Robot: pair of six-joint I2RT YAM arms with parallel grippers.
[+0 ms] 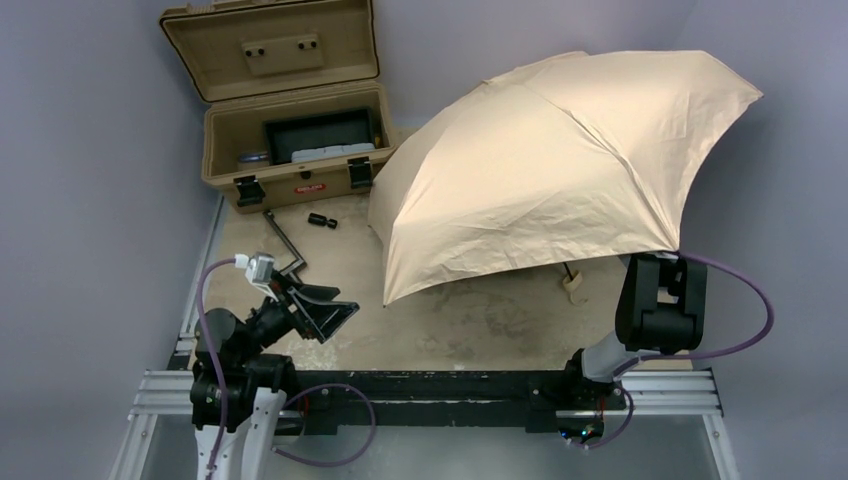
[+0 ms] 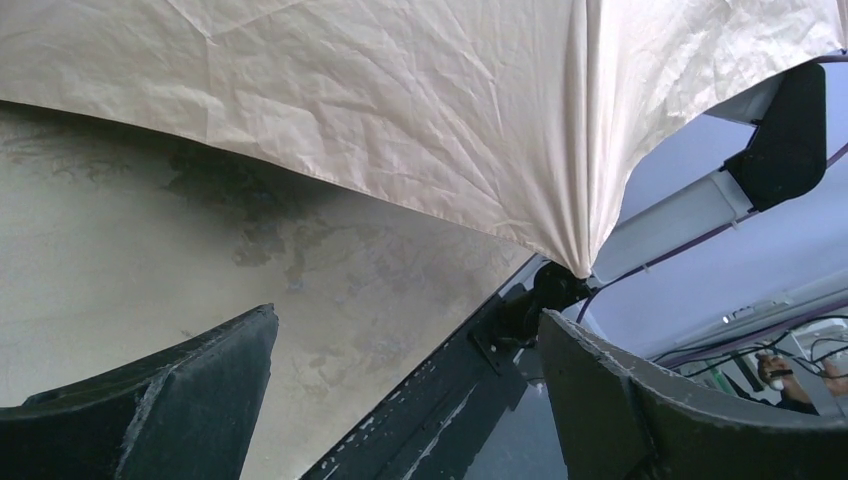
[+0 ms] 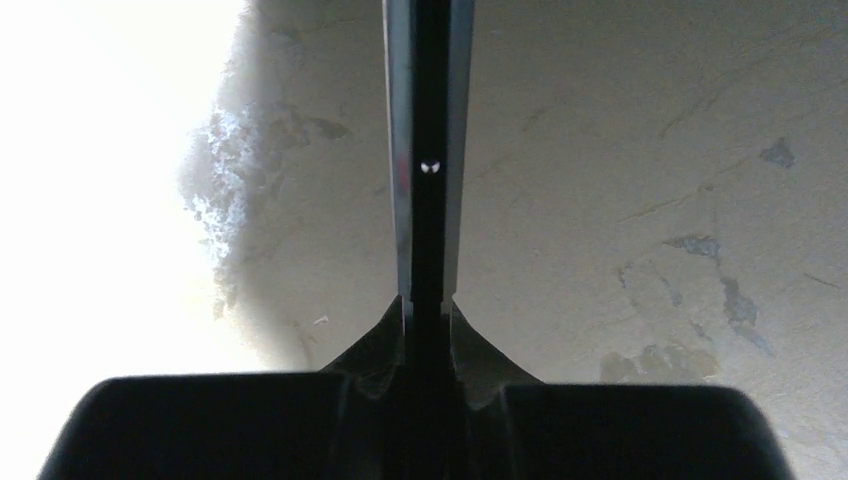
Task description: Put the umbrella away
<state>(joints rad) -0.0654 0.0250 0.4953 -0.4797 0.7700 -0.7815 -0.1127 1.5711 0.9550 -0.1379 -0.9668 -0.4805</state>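
the umbrella stands open, its beige canopy spread wide over the right and middle of the surface, one edge reaching toward the far left corner, and its pale wooden handle shows just under the near rim. at the far left sits a tan hard case with its lid tipped back and a dark tray inside; a small red label on its front is too small to read. the left tool hangs near the left edge, its fingers wide apart around nothing, well apart from the canopy. the right tool is tucked under the canopy's near right side, fingers pressed together; whether they pinch anything cannot be told. a thin metal rod and a small black piece lie before the case.
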